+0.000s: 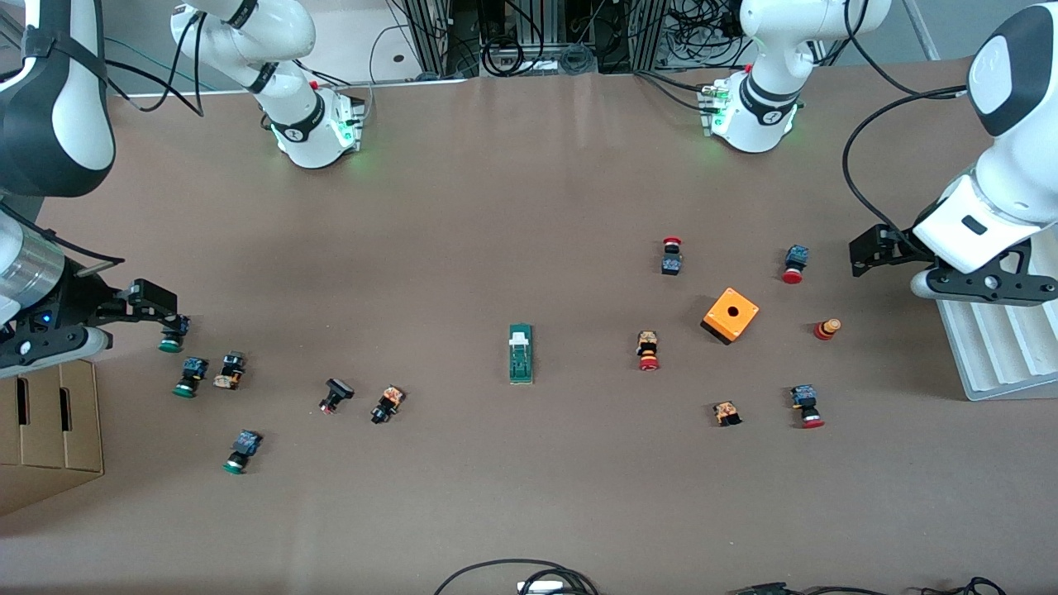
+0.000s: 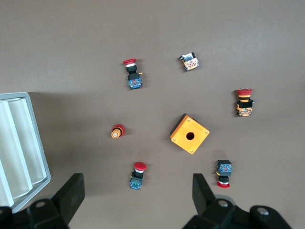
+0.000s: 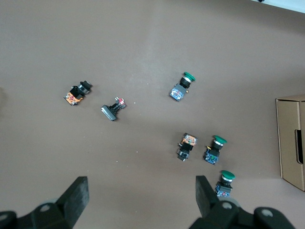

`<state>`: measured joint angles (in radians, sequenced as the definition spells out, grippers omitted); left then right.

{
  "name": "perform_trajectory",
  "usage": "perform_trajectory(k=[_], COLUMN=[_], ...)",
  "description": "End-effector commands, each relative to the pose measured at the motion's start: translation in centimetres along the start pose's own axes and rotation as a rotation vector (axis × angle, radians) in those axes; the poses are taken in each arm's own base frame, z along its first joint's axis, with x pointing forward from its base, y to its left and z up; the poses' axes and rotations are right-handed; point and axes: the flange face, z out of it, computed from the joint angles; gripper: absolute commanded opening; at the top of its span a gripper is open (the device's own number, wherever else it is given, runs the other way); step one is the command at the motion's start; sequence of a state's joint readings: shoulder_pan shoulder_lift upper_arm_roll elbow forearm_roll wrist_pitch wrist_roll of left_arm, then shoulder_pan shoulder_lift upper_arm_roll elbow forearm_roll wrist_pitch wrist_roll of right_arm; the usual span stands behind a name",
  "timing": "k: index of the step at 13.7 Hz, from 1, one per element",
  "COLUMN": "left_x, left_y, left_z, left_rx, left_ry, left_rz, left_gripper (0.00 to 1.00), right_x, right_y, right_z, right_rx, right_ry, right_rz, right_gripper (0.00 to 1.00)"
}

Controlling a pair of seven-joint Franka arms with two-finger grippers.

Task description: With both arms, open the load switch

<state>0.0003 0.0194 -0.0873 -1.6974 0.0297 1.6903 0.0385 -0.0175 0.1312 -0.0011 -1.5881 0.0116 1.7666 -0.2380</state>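
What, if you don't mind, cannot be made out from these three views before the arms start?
- Load switch: markings too small in the front view; outside both wrist views.
- Left gripper: base cut off by the left wrist view's edge.
- Right gripper: likewise in the right wrist view.
- Cardboard box: cut off by the edge.

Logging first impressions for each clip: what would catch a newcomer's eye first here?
Probably the orange box with a hole, bright among red-capped push buttons toward the left arm's end. The green load switch lies alone mid-table. The left gripper and right gripper hang open over the button clusters at either end.
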Motion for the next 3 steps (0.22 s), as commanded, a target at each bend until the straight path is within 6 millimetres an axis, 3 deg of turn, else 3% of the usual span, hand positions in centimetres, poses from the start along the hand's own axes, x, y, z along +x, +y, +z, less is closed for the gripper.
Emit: perform_trajectory(k=[1, 3], left_x=[0.18, 0.18], left_y=[-0.06, -0.15], left_z=[-0.26, -0.26], left_rx=[-0.004, -0.004], left_ry=[0.001, 0.001], left_rz=[0.010, 0.010], left_gripper=[1.00, 1.00], right_x=[-0.31, -0.31], right_y=[1.32, 1.32], right_z=[-0.31, -0.31], right_rx=[-0.022, -0.022], right_ry=[-0.013, -0.013], right_rz=[0.023, 0.023], right_gripper=[1.00, 1.00])
